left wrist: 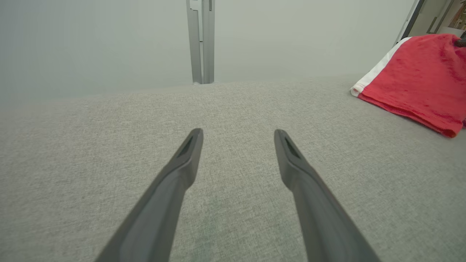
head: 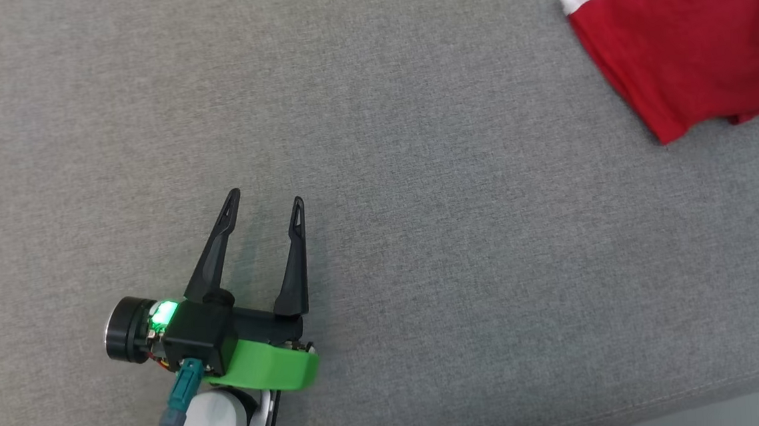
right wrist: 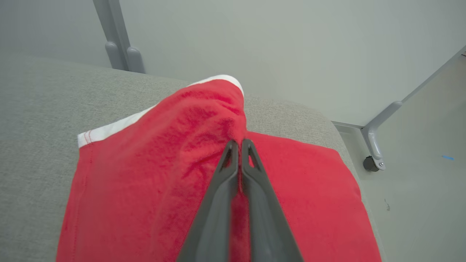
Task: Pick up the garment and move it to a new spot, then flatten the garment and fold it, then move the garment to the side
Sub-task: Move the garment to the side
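Right jaws pinch a raised fold of the garment (right wrist: 153,163) near the grey cushion's (head: 416,170) far right corner to lift it, my left jaws waiting wide apart.

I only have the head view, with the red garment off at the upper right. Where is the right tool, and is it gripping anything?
Observer: The right tool is shut on the garment, pinching up a ridge of red cloth.
Operator: Is the whole garment off the surface?
Observer: No; beside the pinched ridge it lies flat on the grey cushion.
Operator: Anything past the cushion's edge there?
Observer: A dark caster under a grey frame leg.
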Available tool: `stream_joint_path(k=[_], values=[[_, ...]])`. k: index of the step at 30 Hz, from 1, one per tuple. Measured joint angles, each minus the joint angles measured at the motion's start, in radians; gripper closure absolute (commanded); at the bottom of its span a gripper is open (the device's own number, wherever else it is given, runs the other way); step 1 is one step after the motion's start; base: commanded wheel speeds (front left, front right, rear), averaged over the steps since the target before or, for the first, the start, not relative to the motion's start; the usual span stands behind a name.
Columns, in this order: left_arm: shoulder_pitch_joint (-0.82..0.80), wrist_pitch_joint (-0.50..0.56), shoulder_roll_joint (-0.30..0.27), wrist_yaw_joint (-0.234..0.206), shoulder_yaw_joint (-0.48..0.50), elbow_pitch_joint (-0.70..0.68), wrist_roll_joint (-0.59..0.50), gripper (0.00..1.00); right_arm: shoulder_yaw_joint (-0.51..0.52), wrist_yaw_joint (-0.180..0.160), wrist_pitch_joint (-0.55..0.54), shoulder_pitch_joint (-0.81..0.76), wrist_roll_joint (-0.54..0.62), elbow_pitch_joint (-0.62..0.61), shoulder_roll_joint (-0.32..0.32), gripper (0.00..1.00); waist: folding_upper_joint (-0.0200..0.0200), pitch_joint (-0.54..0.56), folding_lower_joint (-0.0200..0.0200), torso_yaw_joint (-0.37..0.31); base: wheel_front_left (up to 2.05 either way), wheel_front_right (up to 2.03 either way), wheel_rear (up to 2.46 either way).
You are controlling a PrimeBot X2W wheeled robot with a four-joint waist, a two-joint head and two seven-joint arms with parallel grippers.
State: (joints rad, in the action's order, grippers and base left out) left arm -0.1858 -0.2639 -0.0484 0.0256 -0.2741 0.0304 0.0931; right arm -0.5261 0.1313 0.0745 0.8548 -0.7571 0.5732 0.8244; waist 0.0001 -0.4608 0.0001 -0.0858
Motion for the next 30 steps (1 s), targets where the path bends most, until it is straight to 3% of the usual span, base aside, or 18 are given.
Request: stream_joint_path(k=[11, 25, 26, 27, 28, 30], values=[[-0.028, 0.000, -0.003, 0.028, 0.005, -0.008, -0.032, 0.00, 0.185, 0.000, 0.004, -0.032, 0.034, 0.027, 0.089, 1.00, 0.0000, -0.087, 0.0000, -0.044, 0.00, 0.00, 0.00], [-0.054, 0.000, -0.004, 0.044, 0.006, -0.018, -0.041, 0.00, 0.284, 0.000, 0.037, 0.039, 0.289, 0.194, 0.053, 1.00, 0.0000, -0.145, -0.0001, -0.002, 0.00, 0.00, 0.00], [-0.054, 0.000, -0.004, 0.044, 0.006, -0.018, -0.041, 0.00, 0.287, 0.000, 0.033, 0.044, 0.297, 0.207, 0.045, 0.88, 0.0000, -0.146, 0.0000, 0.001, 0.00, 0.00, 0.00], [-0.054, 0.000, -0.004, 0.044, 0.006, -0.018, -0.041, 0.00, 0.290, 0.000, 0.032, 0.053, 0.315, 0.223, 0.038, 0.20, 0.0000, -0.146, 0.0000, 0.003, 0.00, 0.00, 0.00], [-0.054, 0.000, -0.004, 0.044, 0.006, -0.018, -0.041, 0.00, 0.296, 0.000, 0.033, 0.062, 0.339, 0.238, 0.033, 0.00, 0.0000, -0.145, 0.0000, 0.005, 0.00, 0.00, 0.00], [-0.054, 0.000, -0.004, 0.044, 0.006, -0.017, -0.041, 0.00, 0.305, 0.000, 0.046, 0.075, 0.403, 0.264, 0.032, 0.00, 0.0000, -0.140, 0.0000, 0.007, 0.00, 0.00, 0.00]])
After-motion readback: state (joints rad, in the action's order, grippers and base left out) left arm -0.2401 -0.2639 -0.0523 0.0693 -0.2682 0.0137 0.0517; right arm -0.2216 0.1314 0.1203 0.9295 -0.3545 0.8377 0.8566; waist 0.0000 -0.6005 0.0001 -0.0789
